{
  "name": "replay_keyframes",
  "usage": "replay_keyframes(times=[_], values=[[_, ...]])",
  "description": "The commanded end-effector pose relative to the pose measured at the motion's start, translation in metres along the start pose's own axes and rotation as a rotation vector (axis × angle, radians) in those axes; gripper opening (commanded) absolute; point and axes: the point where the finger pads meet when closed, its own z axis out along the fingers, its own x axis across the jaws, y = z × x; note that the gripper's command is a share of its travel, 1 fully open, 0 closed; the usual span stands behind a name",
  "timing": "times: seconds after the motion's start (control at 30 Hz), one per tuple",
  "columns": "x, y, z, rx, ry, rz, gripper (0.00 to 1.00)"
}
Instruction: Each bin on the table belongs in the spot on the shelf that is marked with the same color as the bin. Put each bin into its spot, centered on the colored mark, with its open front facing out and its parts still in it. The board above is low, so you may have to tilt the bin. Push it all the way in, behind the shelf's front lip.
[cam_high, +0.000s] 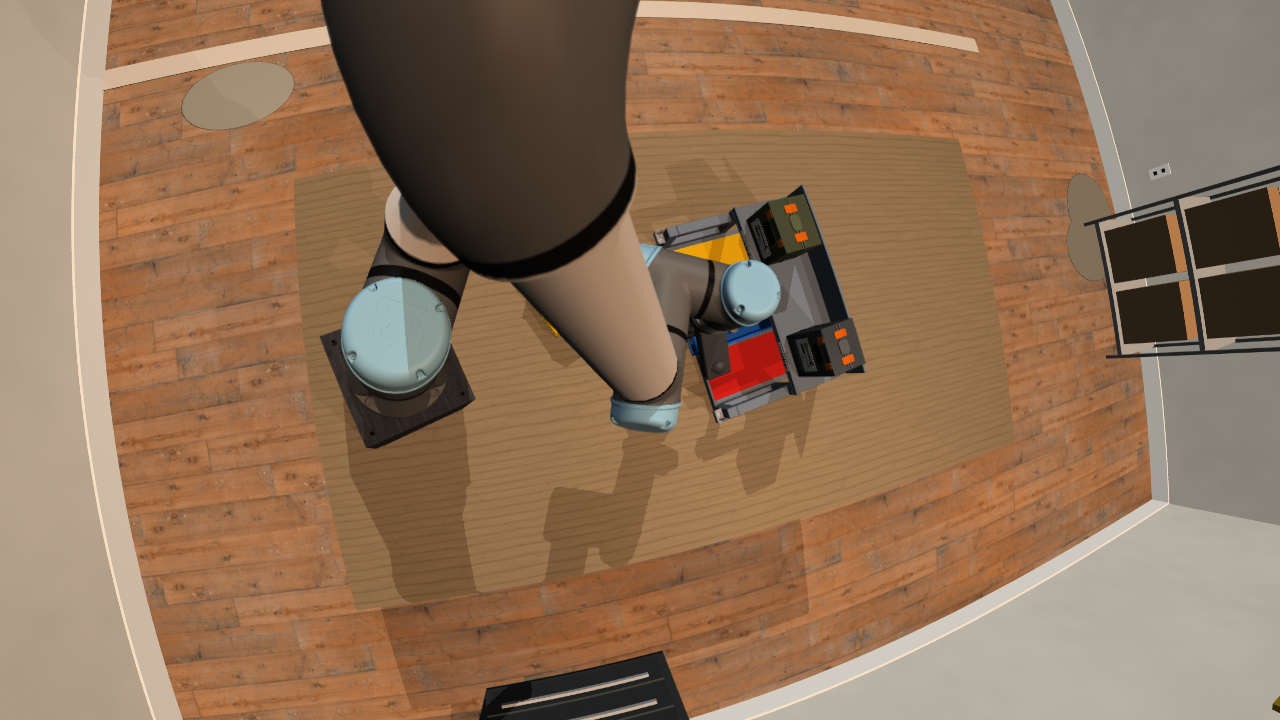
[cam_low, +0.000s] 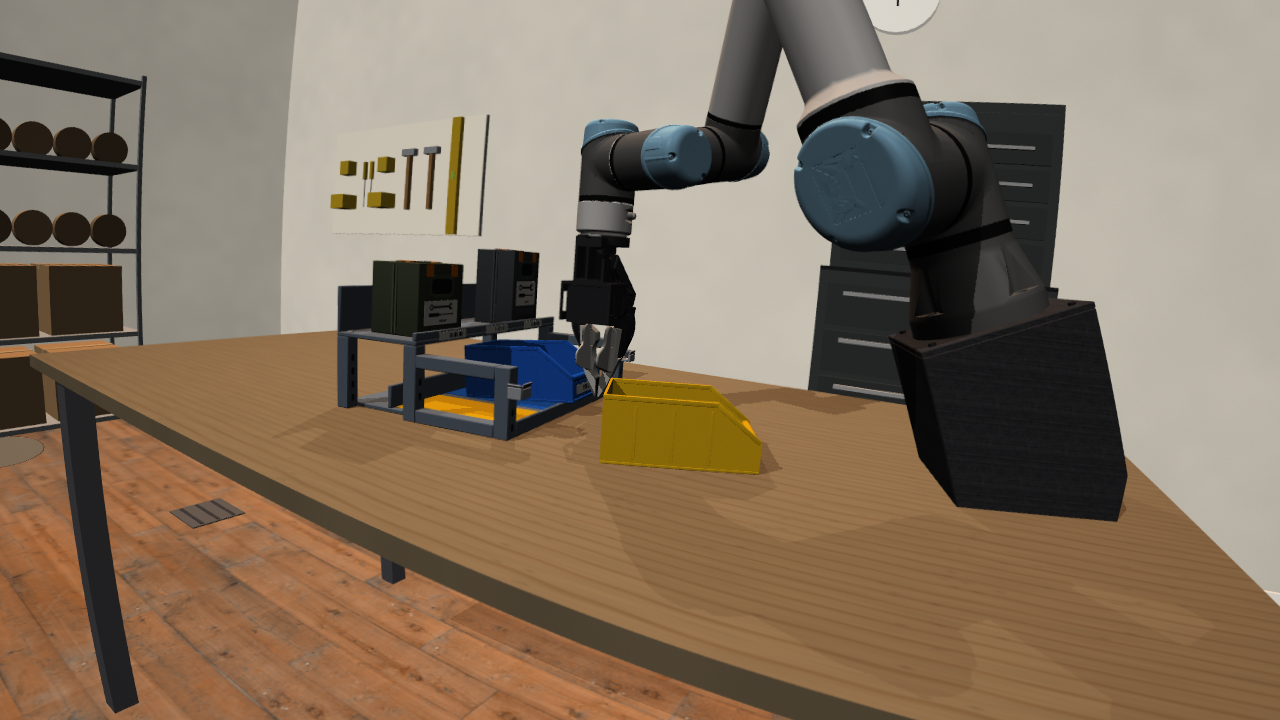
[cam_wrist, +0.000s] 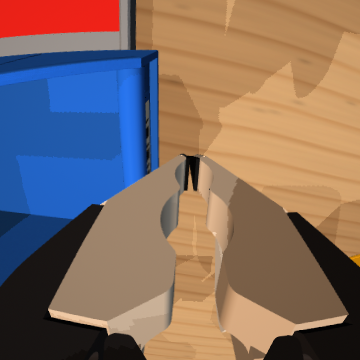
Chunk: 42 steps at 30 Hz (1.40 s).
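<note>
The gripper is pinched narrow, holding nothing, beside the front of the smooth blue bin, which sits in the low shelf. The slope-fronted yellow bin stands on the wood-grained table (roomy toward its near edge).

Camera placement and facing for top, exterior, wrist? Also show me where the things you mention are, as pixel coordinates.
Top: high overhead, looking down at the wooden table (cam_high: 904, 376); arm links and base show.
Exterior: beside the table, looking across it; arm, base and black two-jaw hand (cam_low: 597, 390) show.
Wrist: on the arm's end, looking past the hand (cam_wrist: 192, 172) at the table; only the hand shows.
Exterior and wrist share the blue plastic bin (cam_low: 519, 368) (cam_wrist: 65, 130).
</note>
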Motion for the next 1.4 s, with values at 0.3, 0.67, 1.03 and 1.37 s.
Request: replay_keyframes(times=[0.3,0.67,1.03,1.37], values=[[-0.008,0.0,0.0,0.001,-0.001,0.0,0.0],[-0.014,0.0,0.0,0.001,-0.001,0.0,0.0],[-0.017,0.0,0.0,0.001,-0.001,0.0,0.0],[-0.02,0.0,0.0,0.001,-0.001,0.0,0.0]])
